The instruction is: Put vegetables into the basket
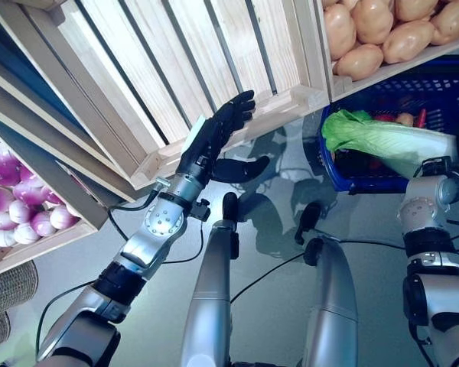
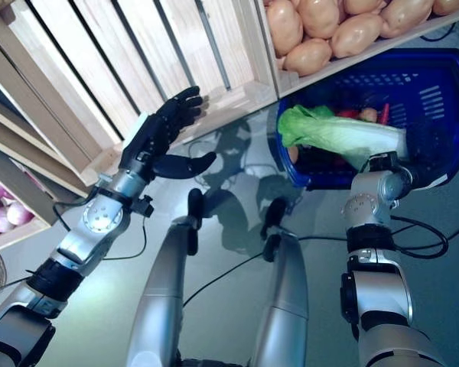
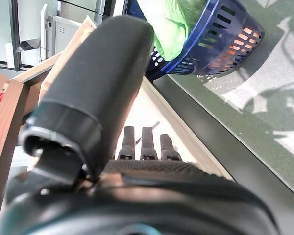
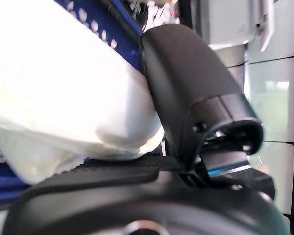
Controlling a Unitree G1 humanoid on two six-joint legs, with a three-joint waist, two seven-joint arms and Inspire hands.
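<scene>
A: What did the right hand (image 4: 186, 98) have?

B: A cabbage (image 2: 336, 138). The thumb pressed against its pale stalk end, which lay across the palm; the fingers were hidden behind it. The leafy green end pointed away from the hand, over the basket (image 2: 436, 99).

A: So the cabbage was in the basket?

B: Above it, held by the hand, with the leaves reaching across the blue rim. Beneath the leaves, some red and orange vegetables (image 2: 367, 115) lay inside.

A: And the left hand (image 1: 214, 141)?

B: Open and holding nothing, fingers straight, thumb stuck out to the side. Its fingertips were just at the lower edge of an empty wooden crate (image 1: 176, 69).

A: What lay beyond?

B: Past the basket, a crate of potatoes (image 1: 382, 30). Out to the left hand's far side, a crate of purple onions (image 1: 19, 202).
</scene>
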